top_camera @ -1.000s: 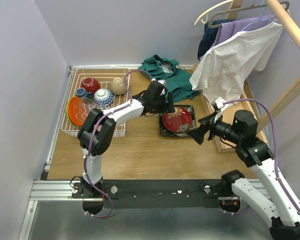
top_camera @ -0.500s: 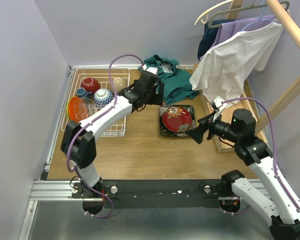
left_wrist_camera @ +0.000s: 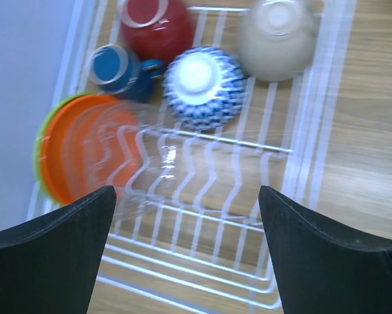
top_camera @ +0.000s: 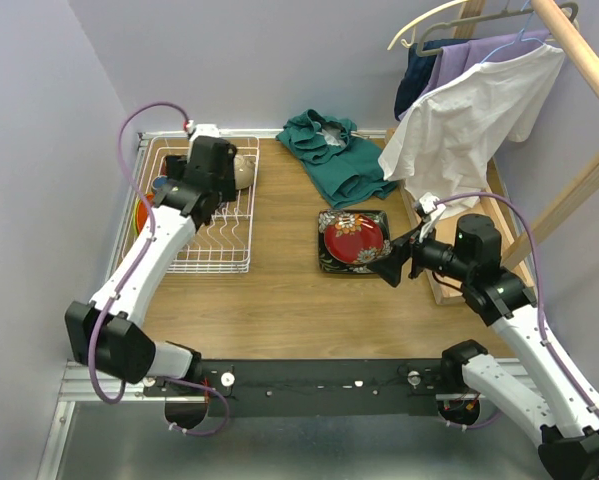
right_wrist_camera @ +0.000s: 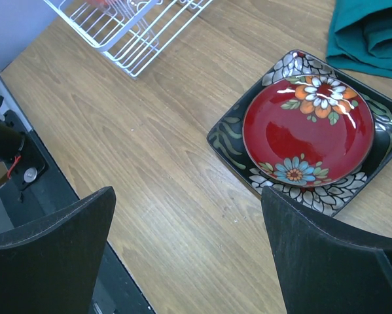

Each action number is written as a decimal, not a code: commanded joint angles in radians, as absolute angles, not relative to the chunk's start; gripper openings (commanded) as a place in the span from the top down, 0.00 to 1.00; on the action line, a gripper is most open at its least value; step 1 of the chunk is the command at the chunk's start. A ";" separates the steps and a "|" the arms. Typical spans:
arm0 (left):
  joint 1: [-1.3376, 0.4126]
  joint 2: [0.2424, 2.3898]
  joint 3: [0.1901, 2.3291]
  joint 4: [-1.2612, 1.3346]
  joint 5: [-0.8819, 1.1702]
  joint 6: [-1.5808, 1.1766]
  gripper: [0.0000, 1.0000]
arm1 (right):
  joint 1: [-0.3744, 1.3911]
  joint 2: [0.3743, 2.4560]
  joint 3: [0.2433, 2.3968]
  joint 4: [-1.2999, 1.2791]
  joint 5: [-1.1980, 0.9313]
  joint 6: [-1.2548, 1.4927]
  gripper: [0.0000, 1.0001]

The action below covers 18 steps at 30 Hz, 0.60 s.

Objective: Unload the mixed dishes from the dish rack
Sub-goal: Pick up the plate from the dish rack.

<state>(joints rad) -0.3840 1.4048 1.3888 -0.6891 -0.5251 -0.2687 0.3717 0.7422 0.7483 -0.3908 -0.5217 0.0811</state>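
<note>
The white wire dish rack (top_camera: 219, 262) stands at the far left of the table. My left gripper (top_camera: 201, 195) hovers over it, open and empty. In the left wrist view my left gripper (left_wrist_camera: 186, 252) is above the rack's tines (left_wrist_camera: 202, 216). Beyond them sit a red cup (left_wrist_camera: 153, 26), a dark-blue mug (left_wrist_camera: 117, 69), a blue-white bowl (left_wrist_camera: 202, 82) and a beige bowl (left_wrist_camera: 277, 33). An orange plate (left_wrist_camera: 84, 154) leans against a lime-green plate (left_wrist_camera: 38, 147). A red floral plate (right_wrist_camera: 307, 131) lies on the black square plate (right_wrist_camera: 231, 134) mid-table. My right gripper (right_wrist_camera: 189, 255) is open and empty, just in front of them.
A teal cloth (top_camera: 329, 150) lies at the back of the table. A wooden clothes stand with hanging shirts (top_camera: 469, 120) fills the right side. Purple walls close the left and back. The metal rail (top_camera: 279, 375) runs along the near edge.
My left arm has swung left from beside the black plate to above the dish rack. The right arm has barely moved.
</note>
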 commanded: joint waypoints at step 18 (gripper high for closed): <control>-0.018 1.357 1.131 -0.532 -0.526 -0.261 0.26 | 0.376 0.739 0.706 -0.334 -0.551 0.080 0.00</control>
<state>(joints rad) -0.0418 1.3025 1.1435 -0.6247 -0.5411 -0.2722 0.3717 0.7460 0.7197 -0.3561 -0.5480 0.0814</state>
